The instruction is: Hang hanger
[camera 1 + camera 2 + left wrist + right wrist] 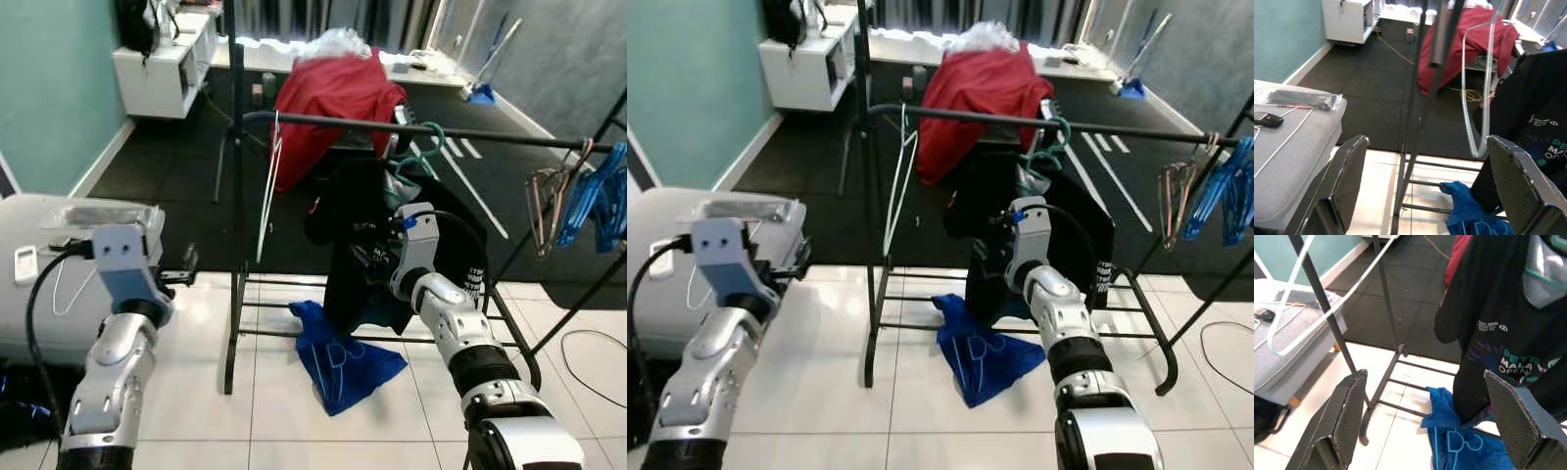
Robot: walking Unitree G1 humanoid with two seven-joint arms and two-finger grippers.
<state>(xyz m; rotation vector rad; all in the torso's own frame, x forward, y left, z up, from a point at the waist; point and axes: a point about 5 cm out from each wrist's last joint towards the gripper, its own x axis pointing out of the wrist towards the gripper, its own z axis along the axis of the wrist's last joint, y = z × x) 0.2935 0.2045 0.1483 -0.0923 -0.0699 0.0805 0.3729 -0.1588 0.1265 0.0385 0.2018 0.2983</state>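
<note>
Your left gripper has its fingers spread wide with nothing between them, raised beside the grey bed and facing the garment rack. Look past those fingers and you see the white wire hanger already hooked over the rack's top bar, near the bar's left end, dangling just ahead of the right-hand finger and well clear of both. Your right gripper is likewise wide open and holds nothing; it is lifted in front of the black shirt that hangs on a green hanger from the same bar. In the right wrist view the black shirt fills the space beyond the far finger, while the white hanger's loop crosses beyond the near finger, beside the rack's upright post. Below and between those fingers a blue cloth lies crumpled on the white tile floor, draped against the rack's lower rails. Behind the rack a red garment is heaped over something you cannot make out. Toward the bar's right end a bunch of blue hangers hangs. On the bed, near your left arm, lie one more wire hanger, a small remote and a clear packet.
</note>
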